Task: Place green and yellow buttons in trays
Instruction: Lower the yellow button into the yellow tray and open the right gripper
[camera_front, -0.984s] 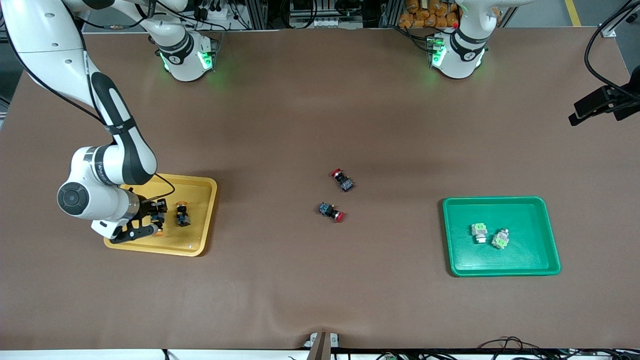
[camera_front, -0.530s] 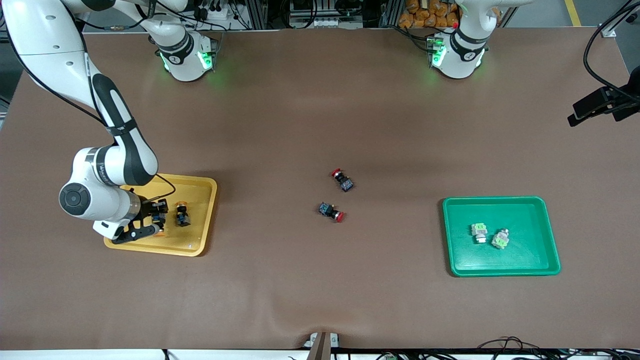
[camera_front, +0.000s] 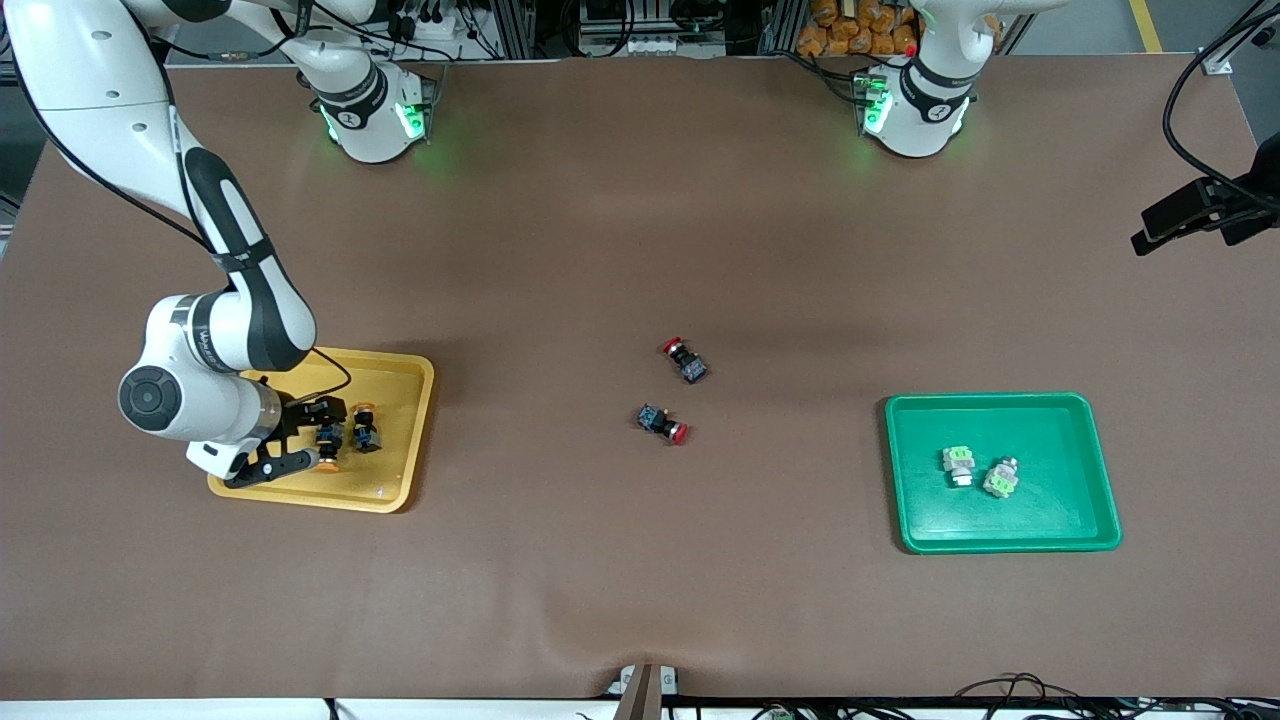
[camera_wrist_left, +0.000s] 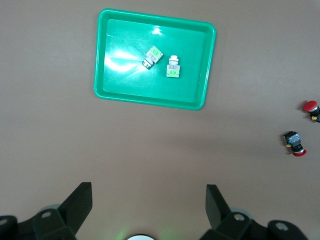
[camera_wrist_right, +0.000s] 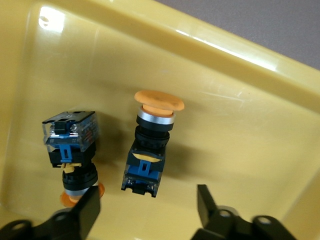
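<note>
1. Right arm: reaches from its base down over the yellow tray (camera_front: 400, 470) at the right arm's end of the table, wrist bent low. The right gripper (camera_front: 305, 433) hangs just above the tray floor; the right wrist view shows its fingers (camera_wrist_right: 85, 212) spread apart with nothing between them.
2. Yellow tray contents: two yellow buttons lie on the tray floor side by side, not touching. The first yellow button (camera_wrist_right: 72, 155) lies with its orange cap toward the gripper; the second yellow button (camera_wrist_right: 150, 145) lies with its cap pointing the reverse way.
3. Green tray (camera_front: 1000, 405): at the left arm's end of the table, about as near the front camera as the yellow tray. Two green buttons (camera_front: 978, 472) lie on its floor, close together.
4. Two red-capped switches (camera_front: 675, 390) lie on the bare table between the trays, well apart from both, one nearer the front camera than the other.
5. Left arm: waits, its base and gripper visible in the front view. The left gripper (camera_wrist_left: 150, 205) is high over the table, jaws wide apart and empty; its wrist view looks down on the green tray.
6. Nothing stands between either gripper and the trays.
</note>
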